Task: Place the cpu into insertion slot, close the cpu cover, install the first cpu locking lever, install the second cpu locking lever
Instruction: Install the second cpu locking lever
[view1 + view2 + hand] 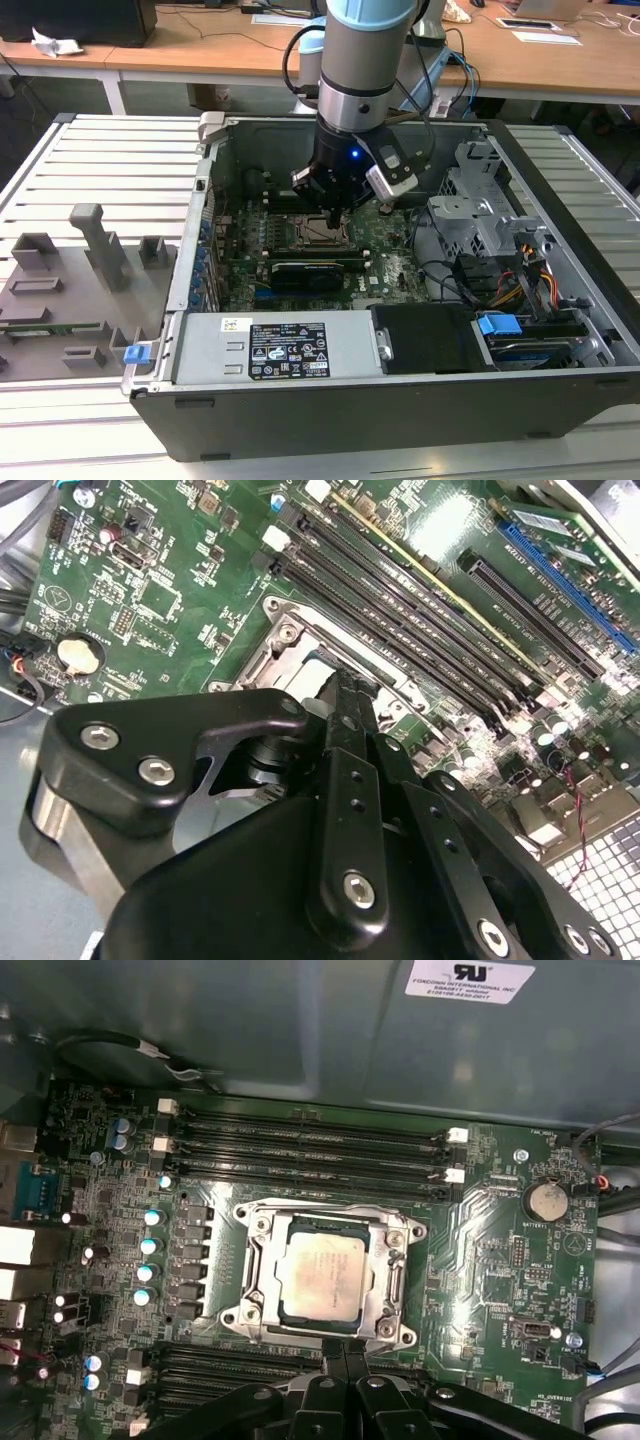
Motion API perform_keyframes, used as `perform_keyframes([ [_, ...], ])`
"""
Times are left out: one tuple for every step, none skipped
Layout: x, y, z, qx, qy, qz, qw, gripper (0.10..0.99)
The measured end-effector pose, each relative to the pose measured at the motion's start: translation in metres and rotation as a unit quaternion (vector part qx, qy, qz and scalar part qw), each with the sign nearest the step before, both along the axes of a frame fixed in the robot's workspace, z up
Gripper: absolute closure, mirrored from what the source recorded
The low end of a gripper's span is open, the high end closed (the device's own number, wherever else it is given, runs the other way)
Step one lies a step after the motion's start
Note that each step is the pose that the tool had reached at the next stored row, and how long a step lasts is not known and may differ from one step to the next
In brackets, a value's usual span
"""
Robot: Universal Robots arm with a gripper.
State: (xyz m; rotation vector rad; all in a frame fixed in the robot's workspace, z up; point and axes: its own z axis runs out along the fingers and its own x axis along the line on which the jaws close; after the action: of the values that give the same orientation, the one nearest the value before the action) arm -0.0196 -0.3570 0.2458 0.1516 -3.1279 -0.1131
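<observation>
Exterior view, frame centre: end effector (334, 212) hovers above the socket. First wrist view: cpu (320, 1272) seated under closed cpu cover (392, 1282), mid-frame; fingers (334, 1352) closed, empty. Cover judged thin, stiff; chip fragile, edge-handling only

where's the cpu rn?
The cpu sits in the socket, framed by the cpu cover, in the first wrist view; the gripper is at the socket's edge.
</observation>
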Motion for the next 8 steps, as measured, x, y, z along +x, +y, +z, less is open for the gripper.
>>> perform_keyframes([
  [-0.0002, -0.0001, -0.0003, 0.0, 0.0, 0.0, 1.0, 0.98],
  [-0.0003, -0.0002, -0.0007, 0.0, 0.0, 0.0, 1.0, 0.98],
  [-0.0005, -0.0002, -0.0011, 0.0, 0.0, 0.0, 1.0, 0.98],
  [-0.0011, -0.0005, -0.0014, 0.0, 0.0, 0.0, 1.0, 0.98],
  [-0.0017, -0.0007, -0.0019, 0.0, 0.0, 0.0, 1.0, 0.98],
  [-0.002, -0.0009, -0.0025, 0.0, 0.0, 0.0, 1.0, 0.98],
  [-0.0021, -0.001, -0.0033, 0.0001, 0.0, 0.0, 1.0, 0.98],
  [-0.0022, -0.0011, -0.004, 0.0, 0.0, 0.0, 1.0, 0.98],
])
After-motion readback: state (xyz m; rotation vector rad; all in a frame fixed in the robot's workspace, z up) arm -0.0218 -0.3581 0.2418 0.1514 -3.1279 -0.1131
